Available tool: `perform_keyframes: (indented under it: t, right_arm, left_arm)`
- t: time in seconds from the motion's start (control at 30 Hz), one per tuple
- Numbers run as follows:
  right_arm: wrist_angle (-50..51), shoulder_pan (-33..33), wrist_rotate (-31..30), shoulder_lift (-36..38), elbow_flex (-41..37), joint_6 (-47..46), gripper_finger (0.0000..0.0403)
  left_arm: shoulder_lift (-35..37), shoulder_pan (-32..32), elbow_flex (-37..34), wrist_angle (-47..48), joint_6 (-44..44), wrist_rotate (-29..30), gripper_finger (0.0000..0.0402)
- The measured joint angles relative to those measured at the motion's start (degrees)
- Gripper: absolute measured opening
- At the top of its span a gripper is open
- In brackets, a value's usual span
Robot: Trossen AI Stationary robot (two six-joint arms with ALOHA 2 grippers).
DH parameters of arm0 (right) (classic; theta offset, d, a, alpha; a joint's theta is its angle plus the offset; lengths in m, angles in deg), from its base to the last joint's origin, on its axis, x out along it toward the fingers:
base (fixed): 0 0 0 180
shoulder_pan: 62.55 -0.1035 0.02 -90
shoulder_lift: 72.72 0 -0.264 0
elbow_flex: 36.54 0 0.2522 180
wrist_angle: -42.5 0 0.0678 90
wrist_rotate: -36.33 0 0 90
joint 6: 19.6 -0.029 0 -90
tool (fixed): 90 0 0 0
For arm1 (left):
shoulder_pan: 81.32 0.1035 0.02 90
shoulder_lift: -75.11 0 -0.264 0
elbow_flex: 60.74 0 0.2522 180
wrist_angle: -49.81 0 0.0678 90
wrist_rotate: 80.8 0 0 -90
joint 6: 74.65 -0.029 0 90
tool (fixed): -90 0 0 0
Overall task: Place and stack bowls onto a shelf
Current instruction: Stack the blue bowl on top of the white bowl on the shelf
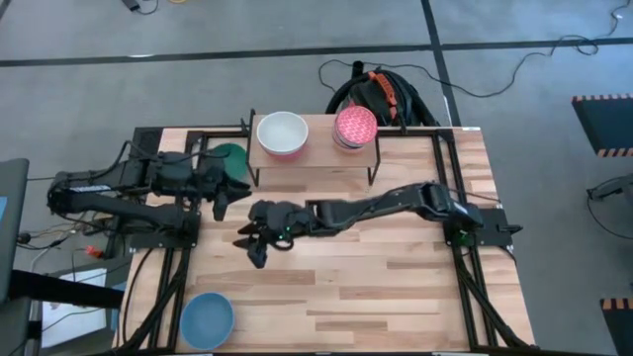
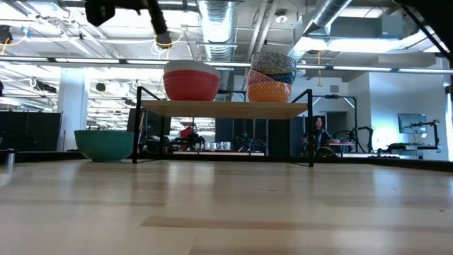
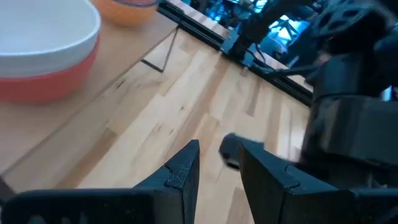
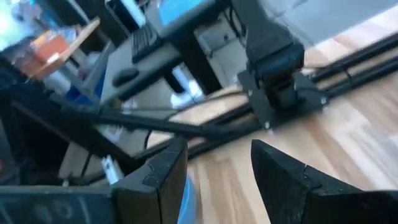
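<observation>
Shelf, upper centre, carries a white-in-red bowl stack and a pink-topped stack; green bowl beside it, blue bowl lower left; I keep my left tool and right tool open, empty, mid-tabletop, between pickups.

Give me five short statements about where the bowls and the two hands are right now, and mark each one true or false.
1. A cream-white bowl sits nested in a red bowl on the shelf. True.
2. The green bowl stands on the shelf. False: it rests on the table beside the shelf's left end.
3. The pink speckled bowl tops the other stack. True.
4. The right hand holds a blue bowl. False: it is empty, above bare table.
5. A blue bowl sits at the table's front left corner. True.
</observation>
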Motion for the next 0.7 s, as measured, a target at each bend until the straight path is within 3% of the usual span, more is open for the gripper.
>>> perform_keyframes:
  t: [0.17, 0.37, 0.53, 0.7]
  right_arm:
    - [-8.56, -1.30, -6.09, -4.07, -0.10, -1.58, 0.0205]
    - [-15.54, -2.87, -6.41, -8.71, -0.06, -2.24, 0.0205]
    - [-16.30, -4.95, -6.33, -11.14, -0.13, -2.00, 0.0205]
    - [-14.83, -6.63, -6.32, -11.22, -0.06, 4.30, 0.0205]
  left_arm:
    - [0.11, -2.70, 0.02, 0.59, -1.77, -5.05, 0.0096]
    - [0.88, -10.43, 0.06, 4.66, -2.43, -7.49, 0.0096]
    - [1.78, -18.65, 0.09, 9.30, 2.29, -3.70, 0.0096]
    - [2.76, -25.87, 0.09, 12.61, 7.09, 2.51, 0.0096]
